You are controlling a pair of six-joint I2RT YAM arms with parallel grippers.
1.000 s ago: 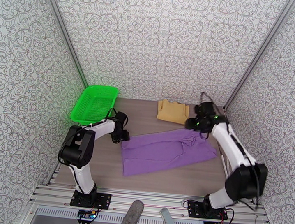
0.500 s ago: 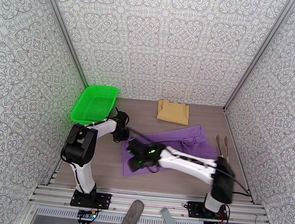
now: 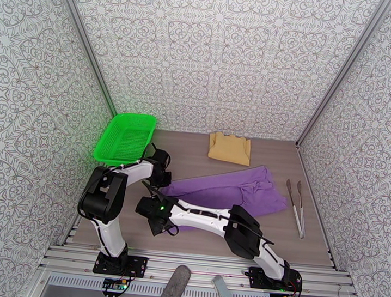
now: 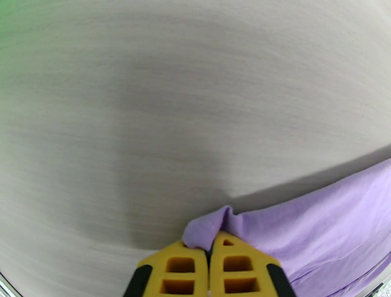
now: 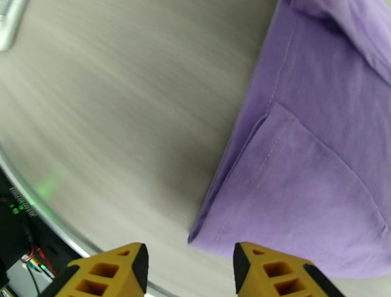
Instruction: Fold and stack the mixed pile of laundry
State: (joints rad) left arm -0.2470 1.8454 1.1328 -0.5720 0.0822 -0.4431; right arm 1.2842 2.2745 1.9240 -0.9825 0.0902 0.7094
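Purple T-shirt, laid out, held at one corner.
Left gripper pinches its far left corner; right gripper, jaws apart, hovers off its near left corner.

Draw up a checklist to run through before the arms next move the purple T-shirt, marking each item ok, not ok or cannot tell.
1. Left gripper shut on a corner of the purple T-shirt: ok.
2. Right gripper gripping the shirt's near corner: not ok; its jaws stand open with the corner just ahead, unheld.
3. Shirt lying smooth: not ok; it is bunched toward its right end.
4. Mustard-tan garment folded and out of the way at the far side: ok.
5. Green basket clear of the shirt: ok.
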